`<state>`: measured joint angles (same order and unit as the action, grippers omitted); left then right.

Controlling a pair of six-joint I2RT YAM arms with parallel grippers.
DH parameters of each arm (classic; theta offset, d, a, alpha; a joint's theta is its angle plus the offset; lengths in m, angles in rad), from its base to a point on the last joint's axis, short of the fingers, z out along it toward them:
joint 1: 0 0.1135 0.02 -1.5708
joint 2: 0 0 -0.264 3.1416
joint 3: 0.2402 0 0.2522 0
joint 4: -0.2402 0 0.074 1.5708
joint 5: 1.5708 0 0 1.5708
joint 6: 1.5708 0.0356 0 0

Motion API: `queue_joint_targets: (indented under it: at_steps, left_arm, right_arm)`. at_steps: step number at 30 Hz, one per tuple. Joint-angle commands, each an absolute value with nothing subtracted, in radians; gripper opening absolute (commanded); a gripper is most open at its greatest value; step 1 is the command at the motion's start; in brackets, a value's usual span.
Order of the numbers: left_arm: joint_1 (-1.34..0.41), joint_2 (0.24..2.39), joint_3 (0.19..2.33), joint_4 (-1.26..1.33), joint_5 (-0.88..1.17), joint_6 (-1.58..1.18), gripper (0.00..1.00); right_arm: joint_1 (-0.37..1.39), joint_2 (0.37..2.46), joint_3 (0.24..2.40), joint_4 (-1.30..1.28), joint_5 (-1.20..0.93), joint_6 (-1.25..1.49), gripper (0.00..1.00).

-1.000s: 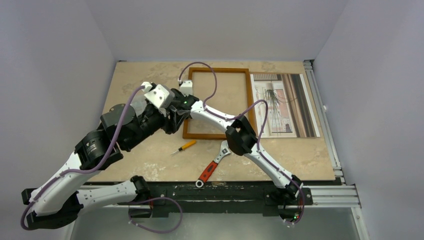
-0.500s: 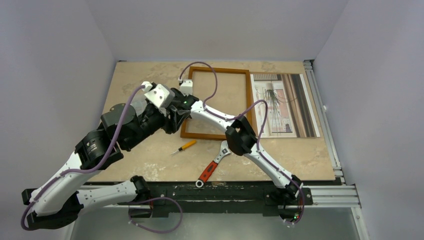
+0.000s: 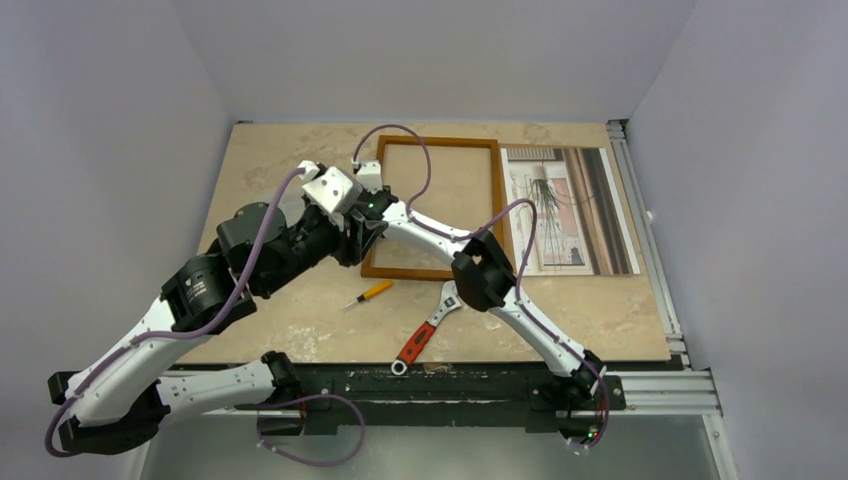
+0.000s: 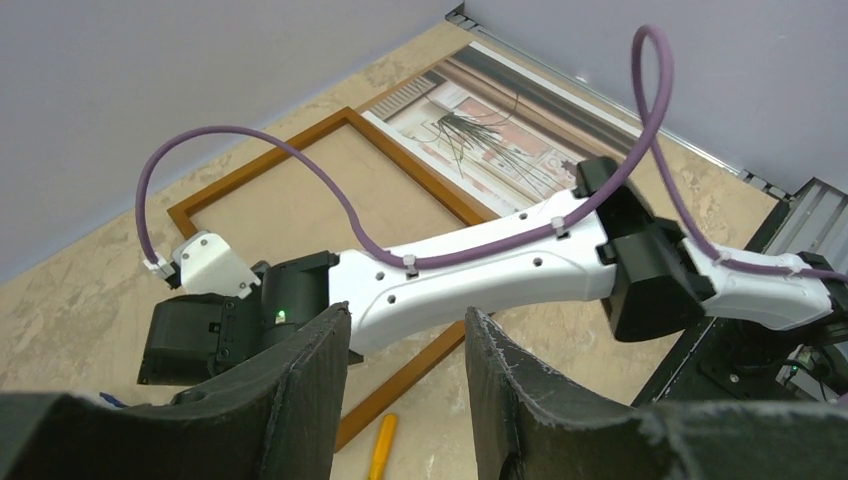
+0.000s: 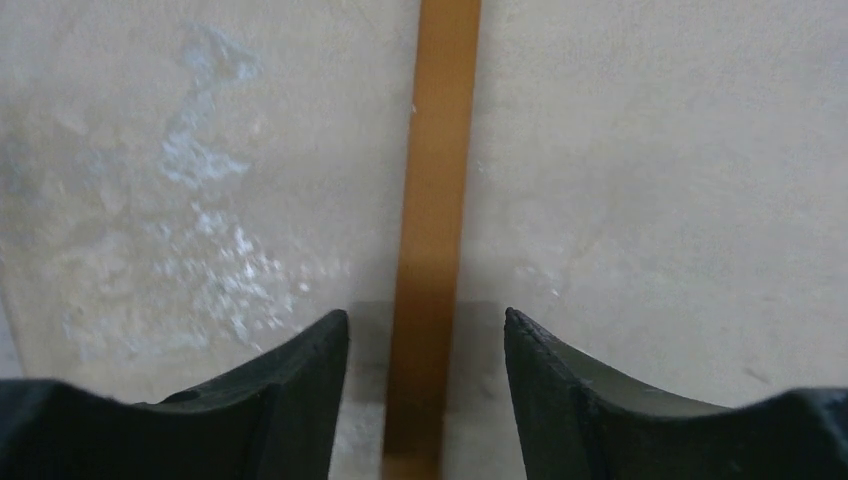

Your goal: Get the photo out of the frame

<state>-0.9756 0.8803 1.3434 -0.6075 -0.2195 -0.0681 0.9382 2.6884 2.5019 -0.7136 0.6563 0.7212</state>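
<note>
The frame (image 3: 497,200) is lying flat on the worktop (image 3: 280,160), near the middle of the far edge, and bare worktop is showing through its opening. The photo (image 3: 565,210) is lying outside it, face up, just beside the frame's right rail and reaching toward the far right corner (the curtains and the spindly plant are showing plainly). From the left wrist camera, the photo (image 4: 490,130) is sitting beyond the frame (image 4: 258,162), with the right arm crossing in front of both.

The right arm is reaching across the frame to its left rail. The right gripper (image 5: 427,318) is pointing down over that rail, its fingers (image 5: 290,390) spread apart, one on each side of the wooden strip (image 5: 440,150), with a gap showing on both sides; they are grasping nothing.

The left gripper (image 4: 405,315) is hovering just left of the frame, close to the right wrist, its fingers (image 4: 300,380) parted and holding nothing.

An orange-handled screwdriver (image 3: 370,293) is lying just off the frame's near left corner. A red-handled wrench (image 3: 425,330) is lying closer to the near edge.
</note>
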Motion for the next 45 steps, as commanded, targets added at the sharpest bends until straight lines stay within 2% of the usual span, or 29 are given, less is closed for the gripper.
queue_joint_targets:
  at_steps: [1, 3, 7, 12, 15, 17, 19, 22, 27, 31, 36, 42, 45]
  left_arm:
    - [-0.971, 0.899, 1.328, -0.554, -0.209, -0.073, 0.45]
    - [-0.970, 0.907, 1.311, -0.537, -0.223, -0.070, 0.46]
    - [-0.971, 0.919, 1.279, -0.503, -0.274, -0.065, 0.48]
    - [-0.970, 0.917, 1.215, -0.423, -0.302, -0.094, 0.52]
    - [-0.969, 0.948, 1.185, -0.372, -0.274, -0.145, 0.56]
    - [-0.969, 1.012, 1.194, -0.360, -0.232, -0.184, 0.57]
    - [-0.969, 1.117, 1.244, -0.377, -0.158, -0.225, 0.57]
    - [-0.968, 1.332, 1.372, -0.410, 0.006, -0.318, 0.57]
    - [-0.968, 1.643, 1.533, -0.360, 0.304, -0.468, 0.53]
    - [-0.966, 1.836, 1.633, -0.309, 0.393, -0.554, 0.52]
    - [-0.968, 2.035, 1.761, -0.252, 0.496, -0.613, 0.53]
    - [-0.968, 2.203, 1.896, -0.231, 0.552, -0.640, 0.52]
    - [-0.967, 2.267, 1.960, -0.236, 0.557, -0.625, 0.51]
  right_arm:
    - [0.947, 2.401, 2.363, -0.742, 0.624, 0.617, 0.63]
    - [0.940, 2.243, 2.245, -0.781, 0.618, 0.585, 0.70]
    - [0.875, 1.912, 1.831, -0.733, 0.600, 0.562, 0.73]
    - [0.676, 1.490, 1.248, -0.548, 0.456, 0.588, 0.73]
    - [0.515, 1.303, 1.014, -0.503, 0.385, 0.584, 0.71]
    - [0.390, 1.221, 0.901, -0.485, 0.307, 0.576, 0.66]
    - [0.275, 1.171, 0.830, -0.472, 0.253, 0.564, 0.65]
    - [0.121, 1.152, 0.779, -0.494, 0.234, 0.566, 0.56]
    - [-0.171, 1.131, 0.717, -0.495, 0.151, 0.594, 0.55]
    - [-0.369, 1.085, 0.648, -0.464, 0.072, 0.609, 0.57]
    - [-0.616, 1.046, 0.548, -0.398, -0.076, 0.624, 0.65]
    - [-0.812, 1.050, 0.465, -0.303, -0.170, 0.664, 0.65]
    - [-0.851, 1.052, 0.439, -0.212, -0.241, 0.670, 0.63]
